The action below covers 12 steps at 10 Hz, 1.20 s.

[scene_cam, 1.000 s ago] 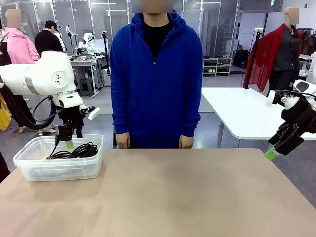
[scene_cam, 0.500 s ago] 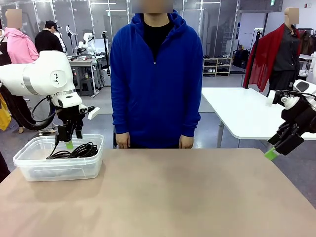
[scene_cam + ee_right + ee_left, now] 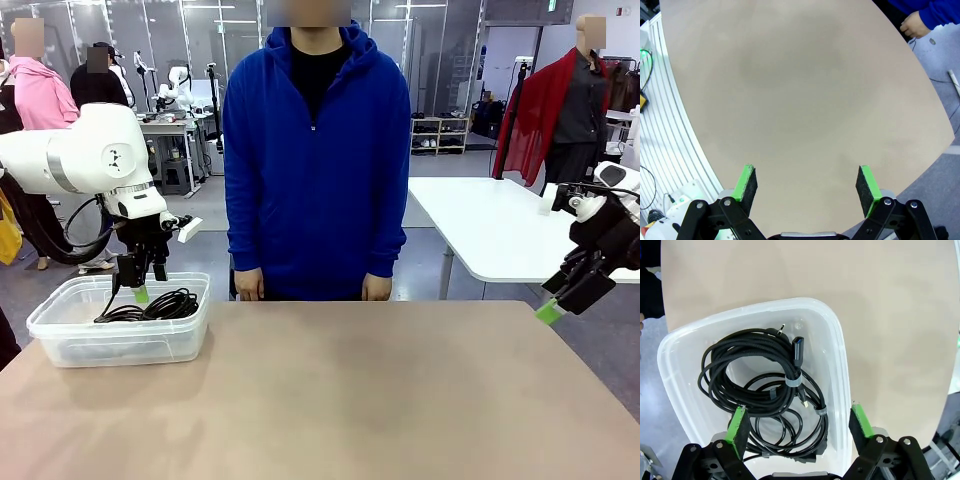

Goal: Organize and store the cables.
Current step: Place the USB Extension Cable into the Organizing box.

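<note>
While a person in a blue hoodie (image 3: 316,150) stands at the far side of the tan table (image 3: 330,400) with both hands hanging at the table edge, the left gripper (image 3: 138,290) hangs at the left of the front view, just above a clear plastic bin (image 3: 120,335) in which the cables (image 3: 160,304) lie coiled in a dark heap. At the right edge of the same frame the right gripper (image 3: 556,305) hovers off the table's corner, tilted down and leftward, one green pad showing.

Seen from the left wrist, the left gripper (image 3: 799,425) has its green-padded fingers (image 3: 737,424) spread wide and holding nothing, one over the cables (image 3: 765,390) at lower left, the other outside the bin's wall at lower right. The bin (image 3: 840,390) occupies the frame's centre and lower left, the cords looped inside it with a chunky plug end near the middle and small bands around the coils.

From the right wrist, the right gripper (image 3: 805,186) is likewise spread wide and empty above bare tabletop (image 3: 800,100); a person's hand (image 3: 912,22) in a blue sleeve shows at upper right.
</note>
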Motion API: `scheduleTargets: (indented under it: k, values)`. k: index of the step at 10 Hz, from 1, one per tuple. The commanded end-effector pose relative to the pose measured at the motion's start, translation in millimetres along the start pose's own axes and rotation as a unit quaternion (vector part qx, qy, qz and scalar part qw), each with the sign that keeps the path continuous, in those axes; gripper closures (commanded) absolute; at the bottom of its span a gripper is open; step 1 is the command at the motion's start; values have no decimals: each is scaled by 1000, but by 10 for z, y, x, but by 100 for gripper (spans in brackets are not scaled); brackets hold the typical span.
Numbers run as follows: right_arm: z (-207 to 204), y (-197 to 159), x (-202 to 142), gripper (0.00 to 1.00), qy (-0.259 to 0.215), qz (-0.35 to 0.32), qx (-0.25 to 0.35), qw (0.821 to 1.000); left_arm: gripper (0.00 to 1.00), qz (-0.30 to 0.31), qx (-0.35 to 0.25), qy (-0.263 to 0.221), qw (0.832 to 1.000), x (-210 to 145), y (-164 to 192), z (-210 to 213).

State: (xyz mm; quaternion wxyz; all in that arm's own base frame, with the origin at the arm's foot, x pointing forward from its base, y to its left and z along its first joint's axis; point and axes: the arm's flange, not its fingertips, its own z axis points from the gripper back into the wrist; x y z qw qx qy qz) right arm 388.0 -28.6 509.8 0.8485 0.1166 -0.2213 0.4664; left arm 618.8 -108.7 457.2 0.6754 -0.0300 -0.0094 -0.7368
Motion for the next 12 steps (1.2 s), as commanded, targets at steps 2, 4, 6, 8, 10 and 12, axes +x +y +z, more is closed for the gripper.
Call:
scheduleTargets:
  k: [2, 4, 6, 8, 10, 12]
  values:
    - [13, -2, 6, 0, 3, -1, 3, 1000, 0, -2, 3, 5, 1000, 0, 38, 11]
    - [13, -2, 6, 0, 3, -1, 3, 1000, 0, -2, 3, 5, 1000, 0, 38, 11]
    - [13, -2, 6, 0, 3, -1, 3, 1000, 0, -2, 3, 5, 1000, 0, 38, 11]
    - [13, -2, 6, 0, 3, -1, 3, 1000, 0, -2, 3, 5, 1000, 0, 38, 11]
    - [13, -2, 6, 0, 3, -1, 3, 1000, 0, -2, 3, 5, 1000, 0, 38, 11]
    - [13, -2, 6, 0, 3, -1, 3, 1000, 0, -2, 3, 5, 1000, 0, 38, 11]
